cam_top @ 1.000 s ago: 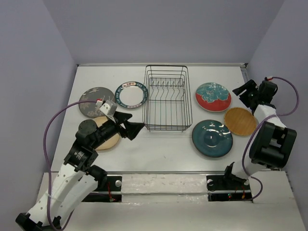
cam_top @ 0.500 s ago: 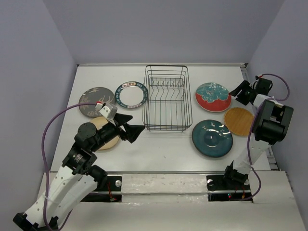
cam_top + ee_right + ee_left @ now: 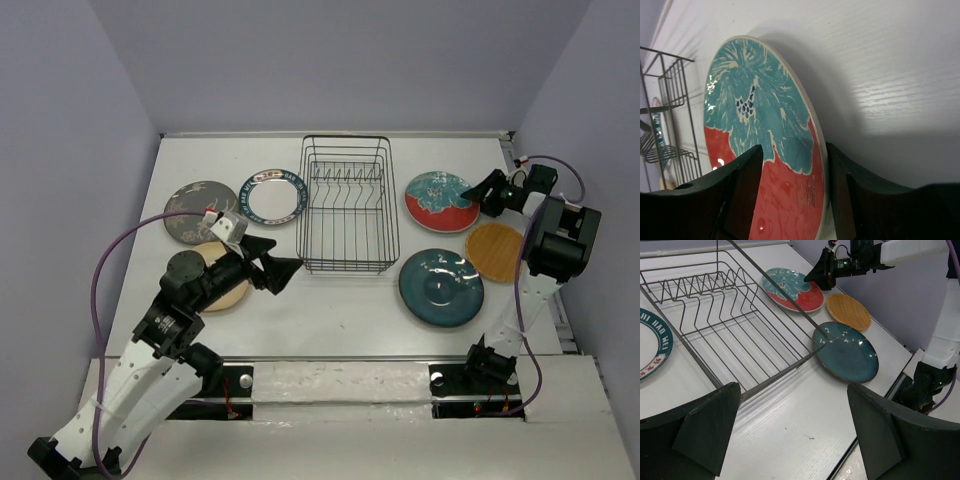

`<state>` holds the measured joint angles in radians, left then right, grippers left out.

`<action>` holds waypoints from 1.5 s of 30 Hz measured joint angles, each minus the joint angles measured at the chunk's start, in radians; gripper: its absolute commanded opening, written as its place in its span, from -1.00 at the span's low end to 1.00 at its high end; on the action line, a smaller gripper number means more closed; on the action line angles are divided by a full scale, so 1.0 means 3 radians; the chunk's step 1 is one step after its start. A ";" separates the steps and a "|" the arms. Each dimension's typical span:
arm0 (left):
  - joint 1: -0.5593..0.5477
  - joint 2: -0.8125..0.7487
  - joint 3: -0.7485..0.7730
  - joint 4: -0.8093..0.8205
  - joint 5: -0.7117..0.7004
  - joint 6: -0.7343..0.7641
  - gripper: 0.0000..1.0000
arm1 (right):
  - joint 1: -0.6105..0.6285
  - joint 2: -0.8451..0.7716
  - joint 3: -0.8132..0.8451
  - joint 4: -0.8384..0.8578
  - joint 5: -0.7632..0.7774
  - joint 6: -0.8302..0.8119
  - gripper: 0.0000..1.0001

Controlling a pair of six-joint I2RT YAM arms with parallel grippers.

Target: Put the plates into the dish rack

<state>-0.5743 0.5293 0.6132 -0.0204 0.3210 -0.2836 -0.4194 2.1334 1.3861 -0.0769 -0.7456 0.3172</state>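
Observation:
The black wire dish rack (image 3: 345, 268) stands empty at the table's middle. To its left lie a grey patterned plate (image 3: 195, 208), a white teal-rimmed plate (image 3: 273, 196) and a pale tan plate (image 3: 232, 290), which is partly under my left arm. On its right lie the teal-and-red plate (image 3: 437, 200), a wooden plate (image 3: 499, 251) and a dark teal plate (image 3: 441, 287). My right gripper (image 3: 795, 185) straddles the right rim of the teal-and-red plate (image 3: 760, 135), jaws open with one finger (image 3: 742, 190) over its face and the other outside the rim. My left gripper (image 3: 795, 430) hovers wide open near the rack's front left corner, holding nothing.
Purple walls close in the table on the left, the back and the right. The wooden plate (image 3: 848, 311) and dark teal plate (image 3: 847, 352) lie close together below the right gripper (image 3: 488, 192). The rack's wire wall (image 3: 670, 100) stands just left of the teal-and-red plate.
My right gripper has swung left from the table's right edge to the teal-and-red plate's rim, and its jaws have narrowed. The left arm has barely moved.

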 measured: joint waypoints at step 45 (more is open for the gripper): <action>0.0231 0.0071 0.0001 -0.0009 -0.0412 -0.0125 0.98 | 0.1626 -0.2285 -0.0088 -0.0024 0.2871 0.0046 -0.86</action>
<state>-0.5049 0.5507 0.6136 -0.0231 0.1974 -0.3210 0.0685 1.4479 1.3598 -0.0841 0.1158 0.3309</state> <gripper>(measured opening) 0.990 0.122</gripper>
